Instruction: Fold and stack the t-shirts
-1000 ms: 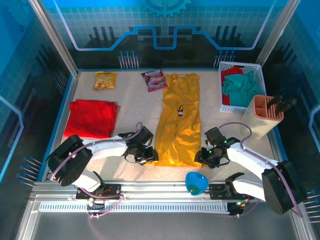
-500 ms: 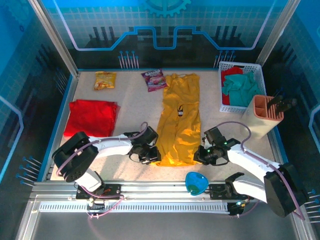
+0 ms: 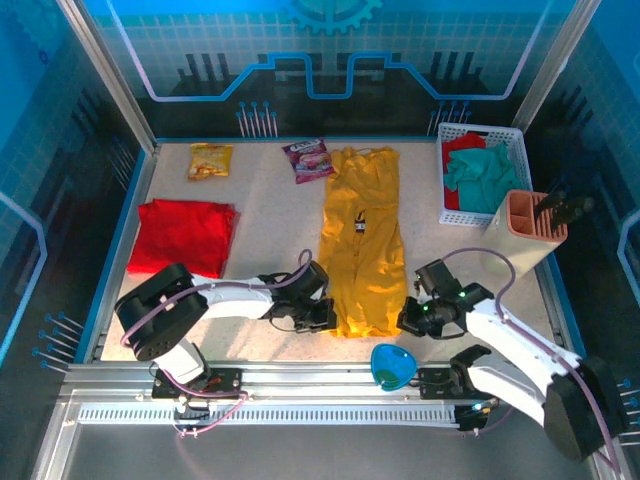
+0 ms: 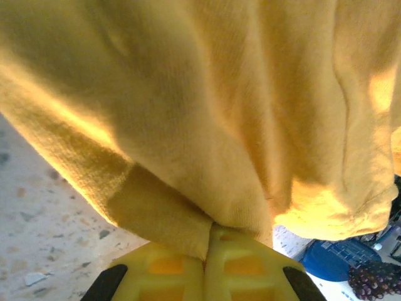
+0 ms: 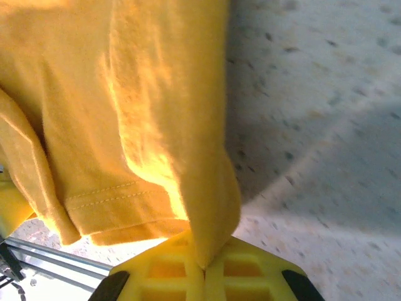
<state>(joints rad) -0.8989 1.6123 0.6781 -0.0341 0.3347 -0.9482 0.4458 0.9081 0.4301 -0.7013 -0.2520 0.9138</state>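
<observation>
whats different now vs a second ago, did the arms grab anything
Both grippers closed on the near hem of the mustard-yellow cloth t-shirt. The left gripper slid right and pinched the hem's left corner, while the right gripper pinched the right corner. The hem's left edge drew inward. The folded bright red t-shirt and the white plastic basket stayed put.

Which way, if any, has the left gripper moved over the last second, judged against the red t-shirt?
Yes. The left gripper has shifted right, away from the red t-shirt, and is shut on the near hem of the mustard-yellow t-shirt.
</observation>
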